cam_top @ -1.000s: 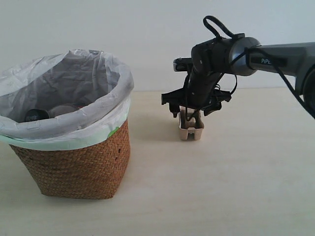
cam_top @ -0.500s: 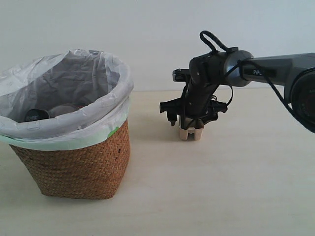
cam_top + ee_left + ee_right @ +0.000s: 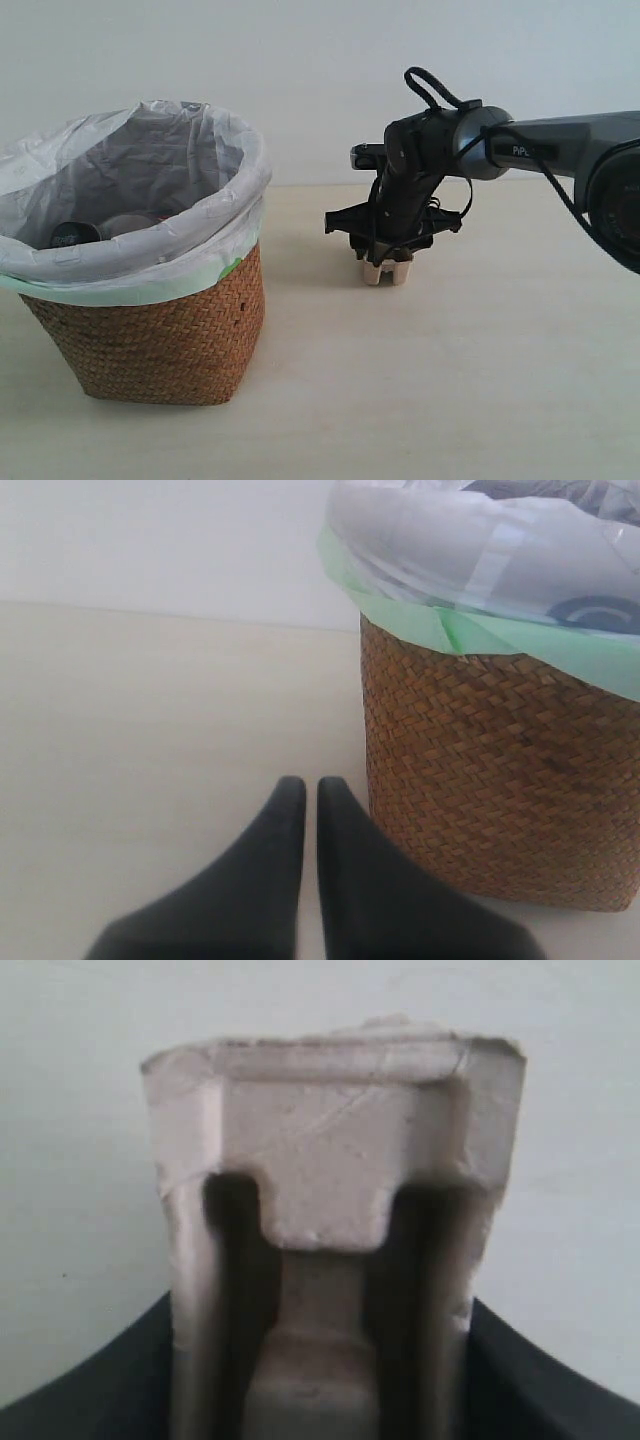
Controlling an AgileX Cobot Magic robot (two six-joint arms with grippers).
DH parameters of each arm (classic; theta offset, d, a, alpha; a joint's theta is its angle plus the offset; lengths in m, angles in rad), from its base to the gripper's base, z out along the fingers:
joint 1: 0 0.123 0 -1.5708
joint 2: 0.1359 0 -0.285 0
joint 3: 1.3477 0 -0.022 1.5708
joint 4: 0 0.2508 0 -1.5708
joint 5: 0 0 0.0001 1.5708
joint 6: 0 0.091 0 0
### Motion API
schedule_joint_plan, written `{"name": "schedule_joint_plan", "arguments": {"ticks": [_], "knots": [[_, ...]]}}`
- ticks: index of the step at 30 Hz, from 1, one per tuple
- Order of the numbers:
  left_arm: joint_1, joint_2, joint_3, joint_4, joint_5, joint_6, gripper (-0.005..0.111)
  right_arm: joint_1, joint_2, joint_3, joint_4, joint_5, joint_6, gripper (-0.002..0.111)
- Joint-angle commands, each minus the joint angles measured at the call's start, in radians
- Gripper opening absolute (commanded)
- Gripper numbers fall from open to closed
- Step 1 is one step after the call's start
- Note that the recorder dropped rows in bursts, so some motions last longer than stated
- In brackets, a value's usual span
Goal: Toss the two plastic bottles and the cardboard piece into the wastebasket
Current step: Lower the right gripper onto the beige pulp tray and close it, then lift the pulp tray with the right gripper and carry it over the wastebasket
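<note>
One cardboard piece [image 3: 388, 273], likely light and easily crushed, stands at centre frame on the counter [image 3: 470, 380], its stiff side walls clamped by the right pincer [image 3: 388, 258].

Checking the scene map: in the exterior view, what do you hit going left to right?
wicker wastebasket → cardboard piece → right arm, running off the right edge

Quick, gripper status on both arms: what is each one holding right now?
Left gripper: shut, holding nothing.
Right gripper: shut on the cardboard piece, which sits on the table.
</note>
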Motion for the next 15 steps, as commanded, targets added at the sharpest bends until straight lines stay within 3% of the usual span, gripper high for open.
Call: {"name": "schedule_joint_plan", "arguments": {"ticks": [1,15], "knots": [[0.0,-0.003,0.004,0.005,-0.005,-0.005,0.004,-0.006,-0.001,-0.004,-0.003,-0.003,-0.01,0.052],[0.0,-0.003,0.004,0.005,-0.007,-0.005,0.004,-0.006,-0.052,-0.006,-0.005,0.016,-0.01,0.052]]}}
